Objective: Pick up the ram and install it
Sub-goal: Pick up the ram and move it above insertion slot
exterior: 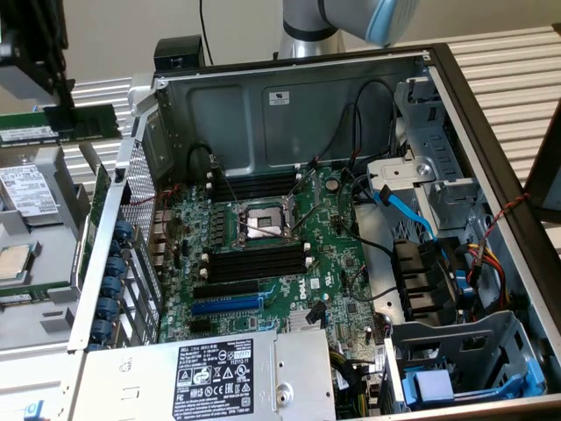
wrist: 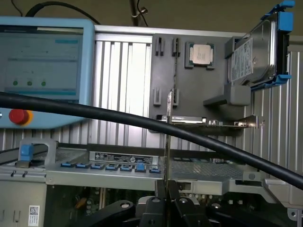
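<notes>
Claw (wrist: 167, 191) grips the ram (exterior: 88, 121) (held level) beside the case (exterior: 289, 105).

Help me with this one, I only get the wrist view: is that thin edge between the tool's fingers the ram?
Observer: Yes. The exterior view shows the flat side of the ram: dark green, pale label strip, clamped in the tool.
Operator: Is it seated yet?
Observer: No. It hangs at the exterior view's upper left, apart from the motherboard.
Operator: Any slot occupied?
Observer: The black memory slots beside the processor socket look empty.
</notes>
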